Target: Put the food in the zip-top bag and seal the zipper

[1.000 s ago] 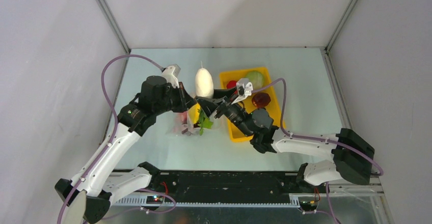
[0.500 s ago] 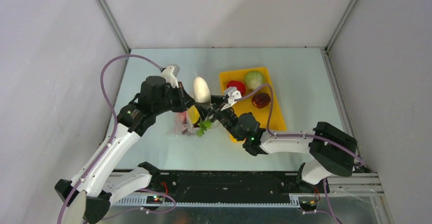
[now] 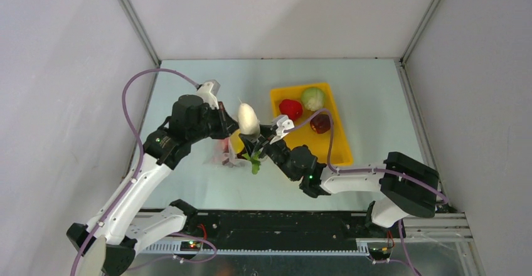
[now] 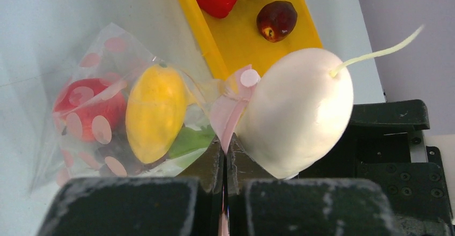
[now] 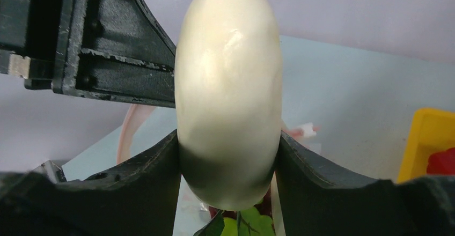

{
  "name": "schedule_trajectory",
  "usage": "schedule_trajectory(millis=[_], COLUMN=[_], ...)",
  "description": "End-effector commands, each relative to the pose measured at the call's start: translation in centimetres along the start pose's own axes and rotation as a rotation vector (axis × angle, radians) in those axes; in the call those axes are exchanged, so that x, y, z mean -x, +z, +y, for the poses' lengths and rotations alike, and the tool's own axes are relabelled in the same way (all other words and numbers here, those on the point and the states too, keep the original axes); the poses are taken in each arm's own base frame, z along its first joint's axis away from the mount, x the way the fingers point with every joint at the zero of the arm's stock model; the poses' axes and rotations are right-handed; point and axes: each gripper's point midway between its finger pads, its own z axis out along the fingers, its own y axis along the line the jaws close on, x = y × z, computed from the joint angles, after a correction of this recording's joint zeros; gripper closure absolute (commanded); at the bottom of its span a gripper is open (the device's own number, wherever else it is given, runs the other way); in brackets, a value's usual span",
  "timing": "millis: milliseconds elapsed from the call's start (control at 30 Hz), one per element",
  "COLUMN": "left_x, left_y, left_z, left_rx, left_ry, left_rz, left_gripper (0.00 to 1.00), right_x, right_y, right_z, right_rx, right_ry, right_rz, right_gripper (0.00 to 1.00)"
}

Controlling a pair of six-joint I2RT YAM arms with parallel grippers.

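Right gripper (image 5: pixel 228 158) clamped on the white radish (image 5: pixel 228 86), which sits just beside the mouth of the zip-top bag (image 4: pixel 102 112). Left gripper (image 4: pixel 225 166), jaws pressed together on the bag's pink zipper (image 4: pixel 228 112). The bag lies on the table beside the yellow tray (image 3: pixel 342 150) and holds a red apple (image 4: pixel 80 107) and a yellow piece (image 4: pixel 155 112). The tray holds 3 items: red pepper (image 3: pixel 290 108), cabbage (image 3: pixel 313 97) and a dark red fruit (image 3: pixel 320 123).
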Motion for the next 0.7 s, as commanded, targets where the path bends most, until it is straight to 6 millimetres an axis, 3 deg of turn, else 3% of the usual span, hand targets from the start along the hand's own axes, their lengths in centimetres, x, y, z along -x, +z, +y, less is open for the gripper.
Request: schedule_trajectory(millis=[0, 167, 300, 467, 667], left_x=[1.8, 1.8, 1.8, 1.9, 2.1], left_y=[-0.8, -0.7, -0.7, -0.7, -1.1], left_z=[-1.5, -1.5, -1.5, -1.5, -1.8], left_rx=[-0.064, -0.060, -0.062, -0.060, -0.079], left_ry=[-0.005, -0.009, -0.013, -0.016, -0.008], left_rz=[-0.075, -0.075, -0.079, -0.080, -0.095], left_gripper=[1.00, 1.00, 0.99, 1.00, 1.00], right_x=[-1.5, -2.4, -3.3, -4.2, -6.9], right_y=[-0.4, -1.2, -2.0, -2.3, -2.7], right_z=[-0.3, 0.3, 0.9, 0.5, 0.0], right_rx=[-0.022, 0.016, 0.038, 0.017, -0.028], right_ry=[-0.027, -0.097, -0.141, -0.153, -0.159], right_rz=[0.052, 0.112, 0.163, 0.221, 0.370], right_gripper=[0.36, 0.43, 0.57, 0.59, 0.64])
